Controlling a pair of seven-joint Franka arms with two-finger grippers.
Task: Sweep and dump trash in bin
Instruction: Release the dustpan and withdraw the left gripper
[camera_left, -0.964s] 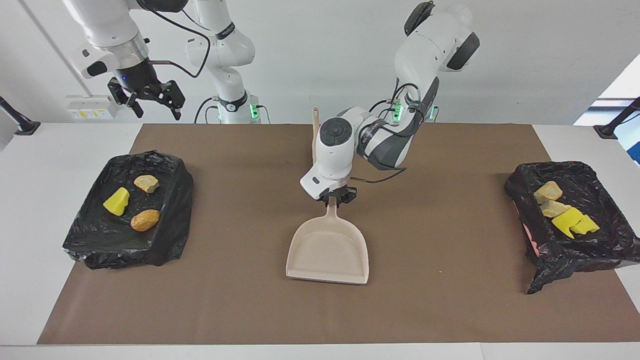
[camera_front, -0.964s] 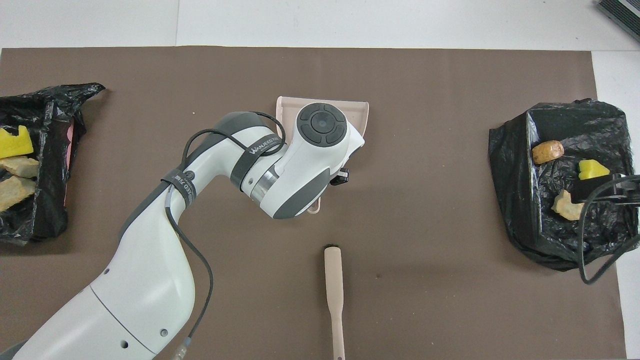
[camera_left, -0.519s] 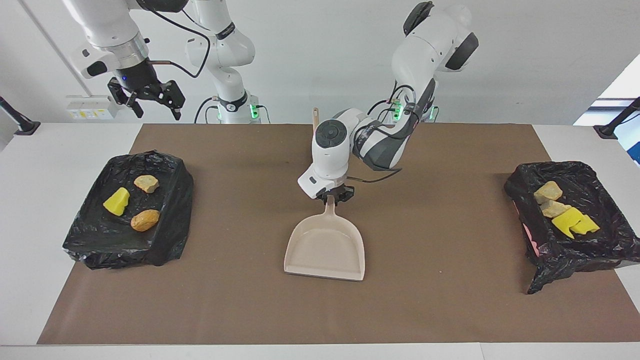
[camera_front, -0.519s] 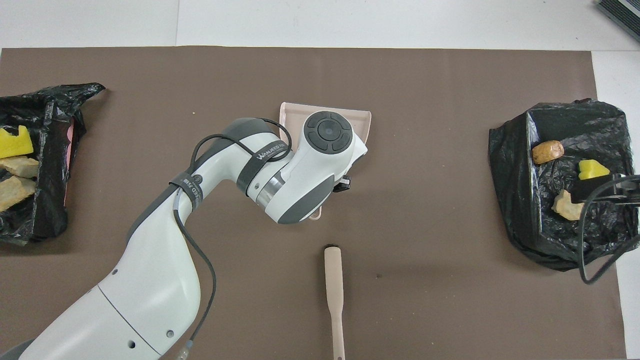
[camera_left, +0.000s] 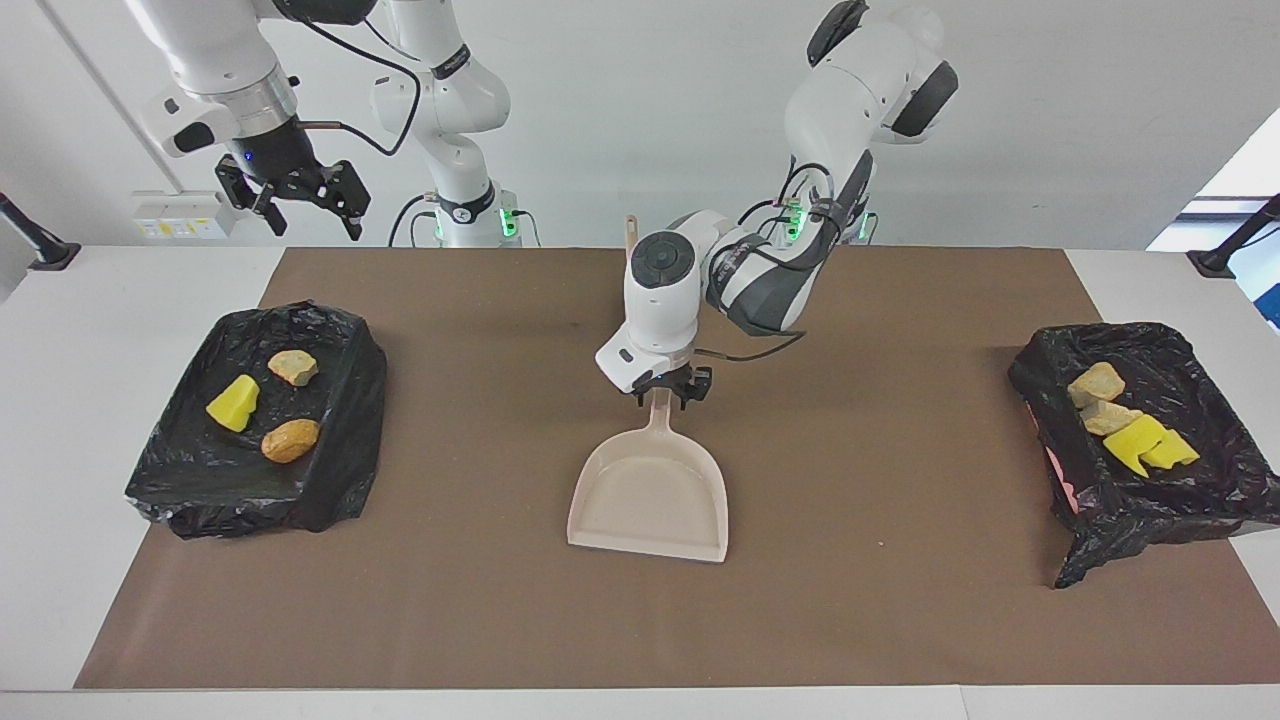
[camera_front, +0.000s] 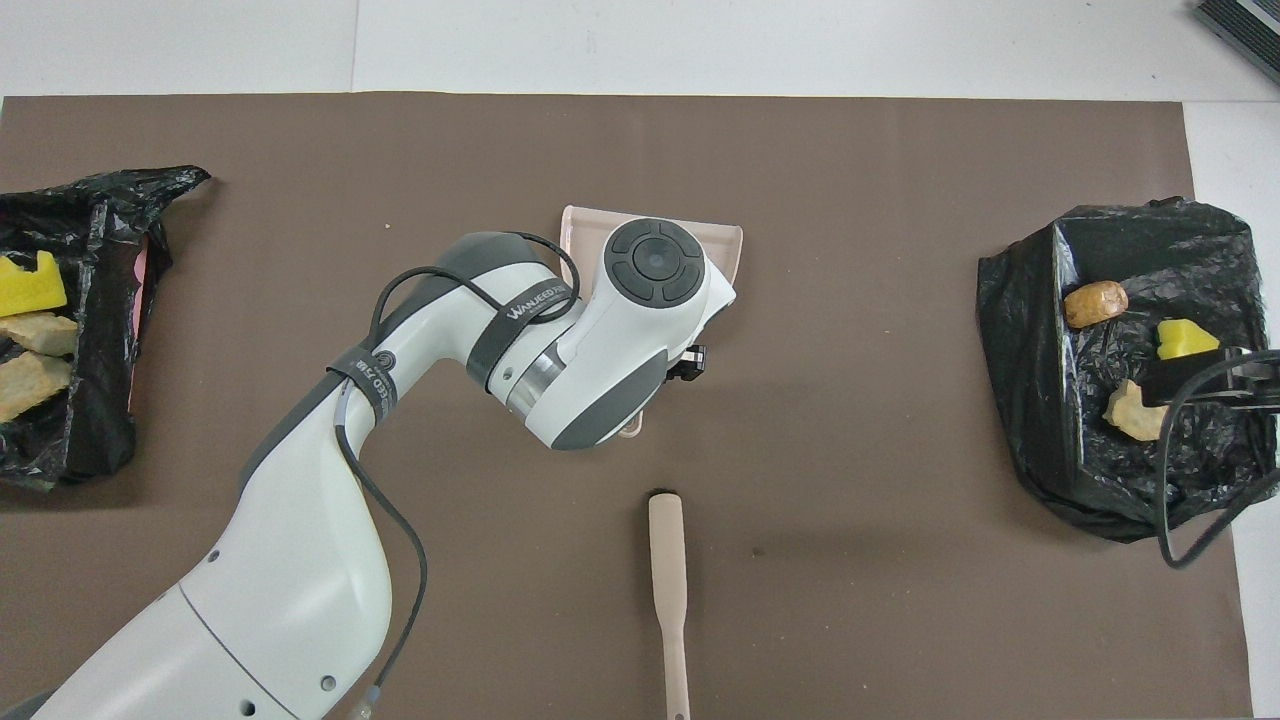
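The beige dustpan (camera_left: 650, 495) lies flat on the brown mat (camera_left: 480, 600) at mid-table, its handle pointing toward the robots. My left gripper (camera_left: 667, 392) is down at the handle's end, open, with its fingers standing on either side of the handle. In the overhead view the left arm hides most of the dustpan (camera_front: 727, 243). The trash lies in two black-bagged bins. One bin (camera_left: 340, 470) at the right arm's end holds a yellow wedge (camera_left: 233, 402) and two tan lumps. My right gripper (camera_left: 305, 205) hangs open high above that bin. The other bin (camera_left: 1100, 520) holds several scraps (camera_left: 1135, 435).
A beige brush (camera_front: 668, 585) lies on the mat between the dustpan and the robots, its handle toward them. The bins sit at the two ends of the mat, seen in the overhead view as one bin (camera_front: 1030, 400) and another bin (camera_front: 100, 400).
My left gripper has opened and let go of the dustpan's handle. Before that, the dustpan shifted slightly toward the right arm's end. The right arm has not moved.
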